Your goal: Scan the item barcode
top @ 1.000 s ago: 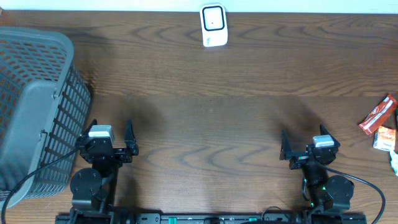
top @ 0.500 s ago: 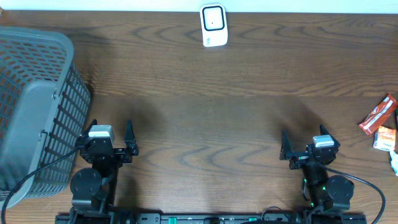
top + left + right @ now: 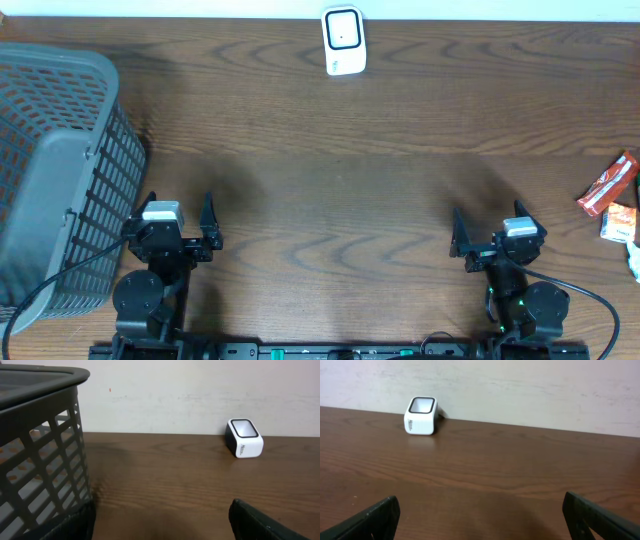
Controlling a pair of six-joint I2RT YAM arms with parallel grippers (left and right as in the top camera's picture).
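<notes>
The white barcode scanner (image 3: 343, 40) stands at the far middle edge of the table, also in the left wrist view (image 3: 244, 438) and the right wrist view (image 3: 422, 415). A red snack packet (image 3: 608, 185) and an orange-and-white packet (image 3: 621, 221) lie at the right edge, to the right of my right gripper. My left gripper (image 3: 178, 207) hangs open near the front left, nothing between its fingers (image 3: 162, 525). My right gripper (image 3: 486, 218) stands open near the front right, its gap holding nothing (image 3: 481, 517).
A large grey plastic basket (image 3: 60, 190) fills the left side, close beside my left gripper, and its slatted wall (image 3: 45, 465) fills the left of the left wrist view. A pale wall runs behind the table's far edge.
</notes>
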